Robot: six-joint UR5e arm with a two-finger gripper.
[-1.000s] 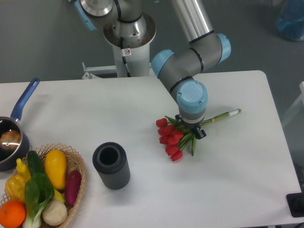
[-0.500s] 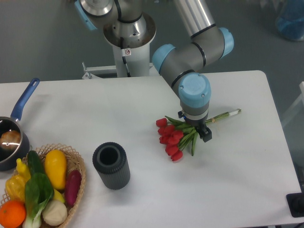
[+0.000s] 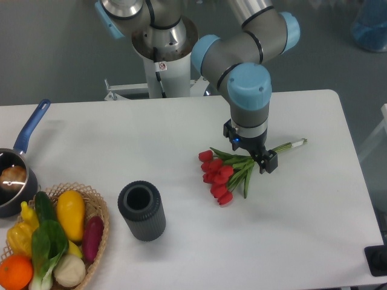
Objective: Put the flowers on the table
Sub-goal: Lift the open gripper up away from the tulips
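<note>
Fixed camera: the two-finger gripper (image 3: 254, 158) has risen since a second ago; its blue wrist cap now sits higher, and the black fingers stand spread, holding nothing, above the stems. The bunch of red tulips with green leaves and stems (image 3: 228, 175) lies unmoved on the plain white rectangular table (image 3: 302, 229), blooms pointing lower left, stem ends toward the right. The gripper hides part of the stems. The dark ribbed cylindrical vase (image 3: 141, 211) stands well apart, to the left.
</note>
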